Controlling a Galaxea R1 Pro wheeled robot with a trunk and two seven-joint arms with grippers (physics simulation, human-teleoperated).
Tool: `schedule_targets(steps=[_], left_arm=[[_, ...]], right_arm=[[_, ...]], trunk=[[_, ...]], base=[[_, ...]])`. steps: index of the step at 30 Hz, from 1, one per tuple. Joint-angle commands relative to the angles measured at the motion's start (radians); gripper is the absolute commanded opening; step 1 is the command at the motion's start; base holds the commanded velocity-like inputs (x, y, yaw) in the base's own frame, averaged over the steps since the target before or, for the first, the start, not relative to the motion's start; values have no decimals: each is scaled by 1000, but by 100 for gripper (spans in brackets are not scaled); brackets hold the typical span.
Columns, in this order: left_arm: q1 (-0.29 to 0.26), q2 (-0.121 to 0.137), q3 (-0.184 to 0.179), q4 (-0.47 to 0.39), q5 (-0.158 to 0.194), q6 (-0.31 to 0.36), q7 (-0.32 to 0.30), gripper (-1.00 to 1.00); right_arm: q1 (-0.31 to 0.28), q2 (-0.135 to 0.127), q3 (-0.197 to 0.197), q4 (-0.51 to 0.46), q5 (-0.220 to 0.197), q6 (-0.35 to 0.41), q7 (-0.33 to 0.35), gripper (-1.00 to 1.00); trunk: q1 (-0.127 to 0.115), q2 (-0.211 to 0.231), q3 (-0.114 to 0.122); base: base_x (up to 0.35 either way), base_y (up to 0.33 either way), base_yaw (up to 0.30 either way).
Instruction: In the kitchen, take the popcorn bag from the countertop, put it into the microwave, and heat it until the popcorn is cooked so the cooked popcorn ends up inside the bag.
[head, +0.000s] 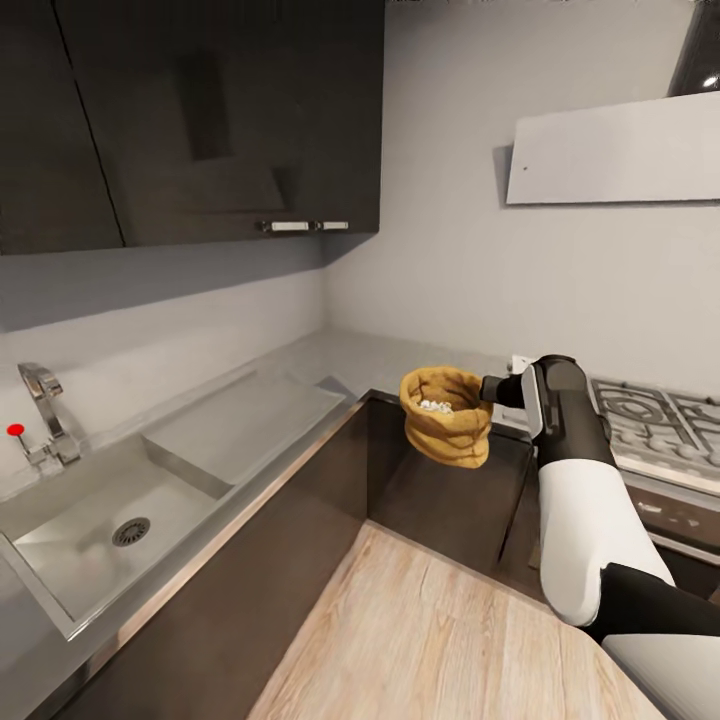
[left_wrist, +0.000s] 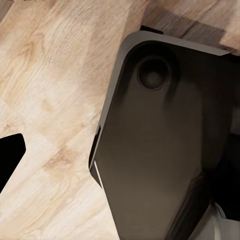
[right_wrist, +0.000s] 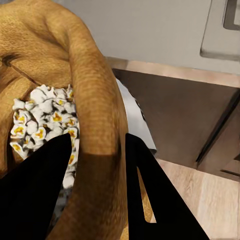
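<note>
Right tool (right_wrist: 95, 200) pinches popcorn bag (head: 446, 417) rim — popcorn (right_wrist: 45, 122) inside, bag held above floor (head: 440, 640) beside worktop (head: 370, 360). Left tool — can't tell its state.

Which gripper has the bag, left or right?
The right gripper: its fingers pinch the rolled rim of the popcorn bag, held in the air in front of the counter corner. The left wrist view faces only wood floor and the robot's dark body.

Right arm (head: 585, 500): white smooth forearm shell, dark grey wrist housing with pale seam, black elbow joint. Right gripper (right_wrist: 95, 195): two flat matte-black tapered fingers (right_wrist: 35, 195). Robot base (left_wrist: 165, 145): dark glossy panel, round recess.
</note>
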Motion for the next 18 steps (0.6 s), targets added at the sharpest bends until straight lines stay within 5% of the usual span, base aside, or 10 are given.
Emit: schedule_targets(steps=[1, 18], left_arm=[[0, 0, 0, -1, 4, -1, 2, 100], [0, -3, 3, -1, 12, -1, 2, 100]], right_arm=[[-1, 1, -3, 0, 6, 3, 5, -100], [36, -1, -53, -2, 11, 3, 0, -100]], trunk=[[0, -1, 0], [0, -1, 20]], base=[[0, 0, 0], [0, 0, -39]])
